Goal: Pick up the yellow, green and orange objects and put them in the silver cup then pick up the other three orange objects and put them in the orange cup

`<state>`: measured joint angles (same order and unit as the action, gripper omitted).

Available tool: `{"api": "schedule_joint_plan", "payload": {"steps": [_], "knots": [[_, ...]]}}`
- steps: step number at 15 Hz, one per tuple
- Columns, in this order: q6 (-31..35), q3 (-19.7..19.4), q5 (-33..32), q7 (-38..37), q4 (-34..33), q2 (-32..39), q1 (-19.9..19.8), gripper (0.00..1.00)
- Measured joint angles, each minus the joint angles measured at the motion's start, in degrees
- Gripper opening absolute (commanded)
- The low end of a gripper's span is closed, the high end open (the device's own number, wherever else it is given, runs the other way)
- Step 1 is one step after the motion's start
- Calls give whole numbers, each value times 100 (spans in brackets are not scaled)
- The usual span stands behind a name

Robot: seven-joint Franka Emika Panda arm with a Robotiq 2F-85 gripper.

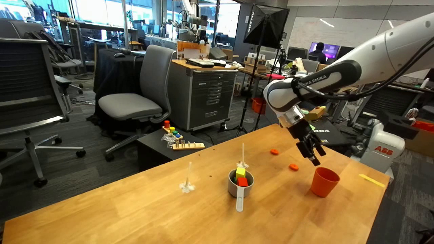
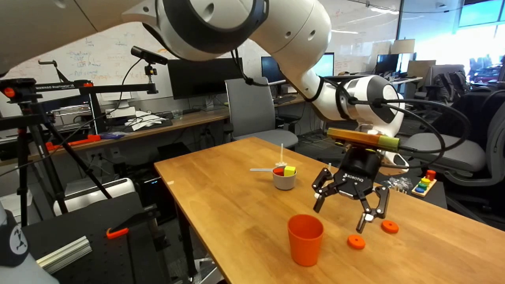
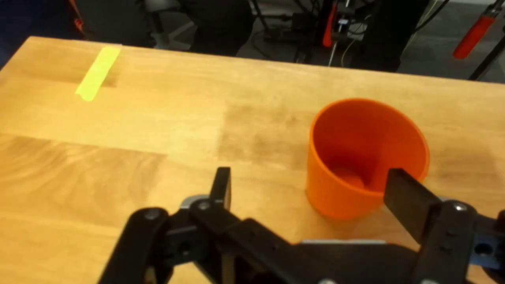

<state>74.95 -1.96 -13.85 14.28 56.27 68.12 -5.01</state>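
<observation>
My gripper (image 1: 318, 158) is open and empty above the table, near the orange cup (image 1: 324, 183); both also show in an exterior view, the gripper (image 2: 340, 217) beside the cup (image 2: 305, 242). In the wrist view the right finger overlaps the rim of the upright orange cup (image 3: 335, 199). A round orange shape (image 3: 348, 177) lies at its bottom; I cannot tell whether it is a piece or the floor. Two orange discs (image 1: 274, 152) (image 1: 293, 167) lie on the table. The silver cup (image 1: 233, 189) holds the yellow block (image 1: 240, 172), the orange-red block (image 1: 242, 182) and a mostly hidden green piece (image 1: 235, 179).
Two thin upright sticks (image 1: 189, 174) (image 1: 243, 154) stand on clear bases on the table, one just behind the silver cup. A yellow tape strip (image 1: 372, 180) lies near the table's edge. A low black stand (image 1: 152, 150) with peg toys stands beside the table.
</observation>
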Motion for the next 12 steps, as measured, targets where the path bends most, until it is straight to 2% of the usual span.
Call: {"api": "schedule_joint_plan", "payload": {"steps": [3, 7, 12], "knots": [[1034, 15, -72, -134, 643, -636, 145, 100], [2086, 18, -82, -364, 1511, -1399, 349, 100], [3286, -104, -82, -704, 2179, -1857, 315, 100]]}}
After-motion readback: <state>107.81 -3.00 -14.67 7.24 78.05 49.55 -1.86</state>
